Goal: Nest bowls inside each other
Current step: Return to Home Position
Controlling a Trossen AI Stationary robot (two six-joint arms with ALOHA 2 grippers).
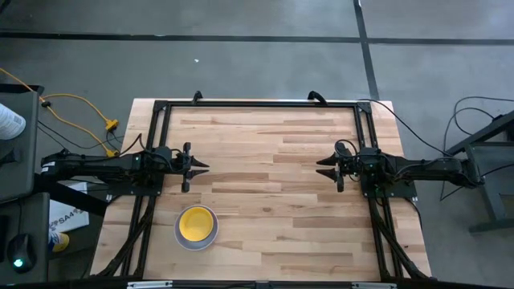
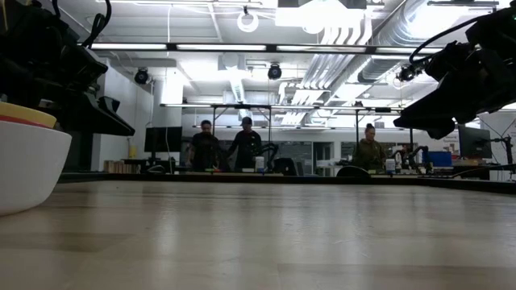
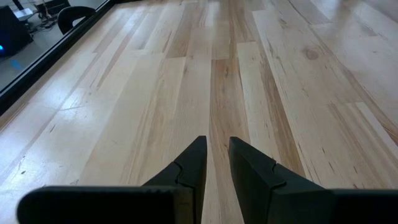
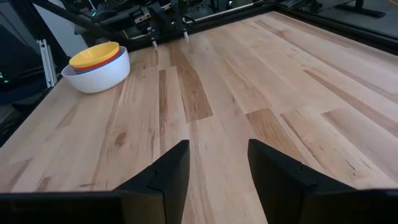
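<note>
Bowls (image 1: 197, 227), yellow topmost, sit nested near left tool (image 1: 204, 167), narrowly spread; right tool (image 1: 320, 167) spread wider over bench (image 1: 265, 201).

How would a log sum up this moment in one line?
bowls: nested, yellow on top | left gripper: empty, over table | right gripper: fingers open, empty, over table

We see the bench (image 1: 273, 185) brightly and evenly lit from overhead in the high view, with only faint, soft shadows. In the low view, ceiling strip lights (image 2: 242, 47) glare white, the arms (image 2: 451, 72) turn to near-black silhouettes, and the wood carries a pale sheen. In the wrist views, the left end effector (image 3: 216, 139) and right end effector (image 4: 217, 142) show as flat dark shapes against bright planks.
</note>
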